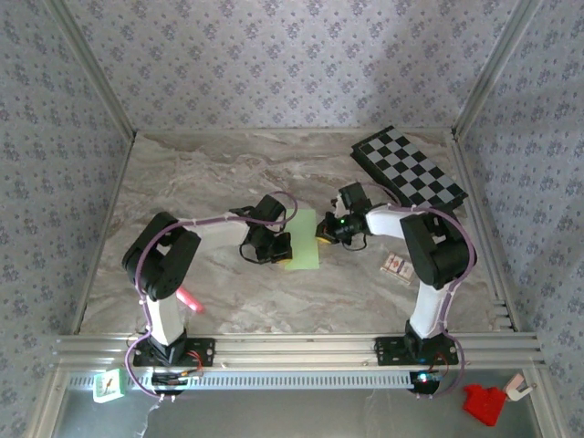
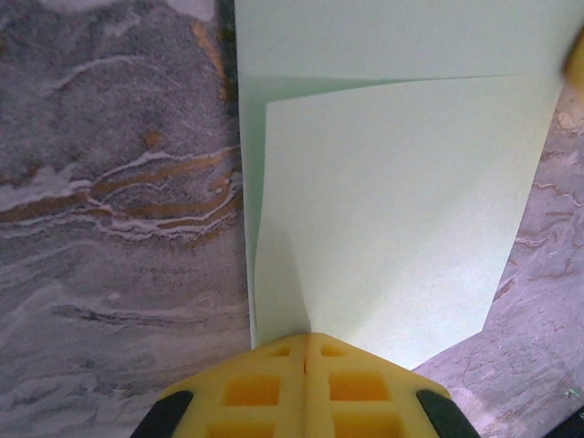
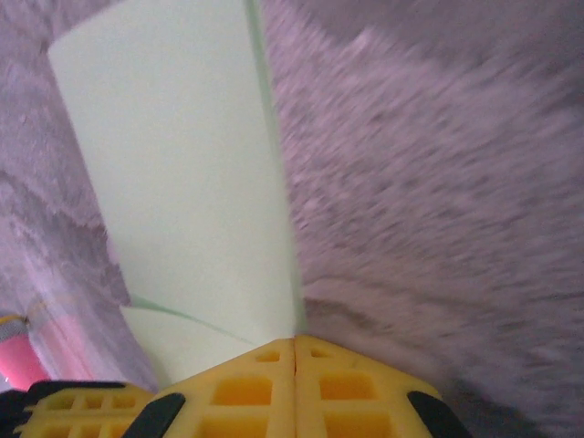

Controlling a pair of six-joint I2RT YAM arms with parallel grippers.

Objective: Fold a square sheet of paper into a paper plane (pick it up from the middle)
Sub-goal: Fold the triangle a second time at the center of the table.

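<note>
The square sheet of paper lies pale green and partly folded on the marble table, between the two grippers. In the left wrist view the sheet of paper has a flap folded over it with a slanted crease. A raised ridge of it runs into my left gripper, whose yellow fingers are shut on it. My right gripper is shut, its tips at the folded long edge of the sheet. In the top view the left gripper is at the sheet's left side and the right gripper at its right. A pointed paper plane is out of view.
A black-and-grey chequered board lies at the back right. A pink marker lies near the left arm's base, and a small patterned card lies beside the right arm. The table rim runs along the near side.
</note>
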